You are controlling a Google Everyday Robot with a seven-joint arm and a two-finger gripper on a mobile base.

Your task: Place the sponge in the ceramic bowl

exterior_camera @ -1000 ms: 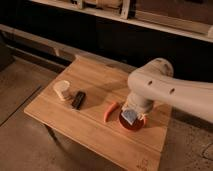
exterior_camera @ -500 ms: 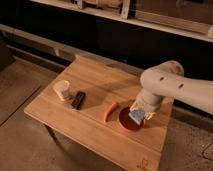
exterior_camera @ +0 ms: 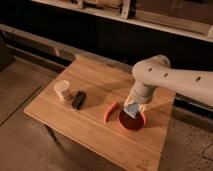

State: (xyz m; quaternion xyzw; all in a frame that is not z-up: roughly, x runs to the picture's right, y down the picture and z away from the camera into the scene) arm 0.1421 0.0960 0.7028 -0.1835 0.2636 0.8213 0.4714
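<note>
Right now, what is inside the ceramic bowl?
The gripper, shut on the sponge, holds it tilted over the back half of the ceramic bowl. The front of the dark red inside shows nothing else; the part beneath the sponge and gripper is covered.

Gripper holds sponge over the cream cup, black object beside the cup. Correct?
No. The camera view shows the gripper holding the sponge over the ceramic bowl, not the cup. The black object does lie beside the cup.

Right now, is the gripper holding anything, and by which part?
Yes: the gripper holds the sponge by its upper edge, above the ceramic bowl.
</note>
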